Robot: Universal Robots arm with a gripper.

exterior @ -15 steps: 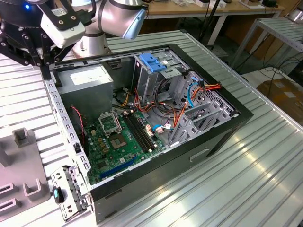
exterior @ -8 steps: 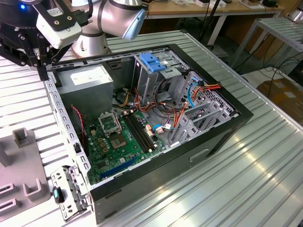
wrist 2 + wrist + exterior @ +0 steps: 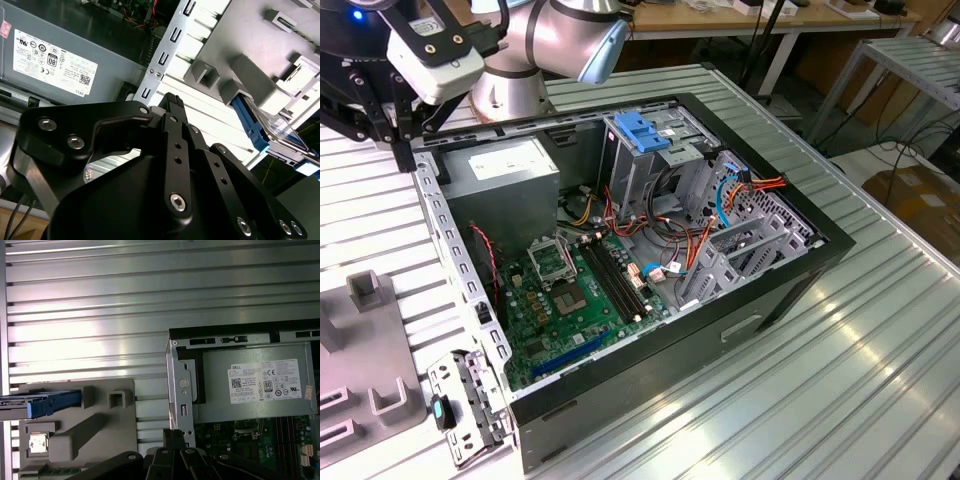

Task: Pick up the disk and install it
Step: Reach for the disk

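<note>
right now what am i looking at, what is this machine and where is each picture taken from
It is one robot arm with a black gripper. The exterior view looks from off the arm at a ribbed metal table bearing an open black computer case. Both wrist views come from cameras riding on the arm. The disk, a flat silver-grey drive with blue rails, sits in a grey holder beside the case, not yet picked up; the gripper hangs near the case's rim.
</note>
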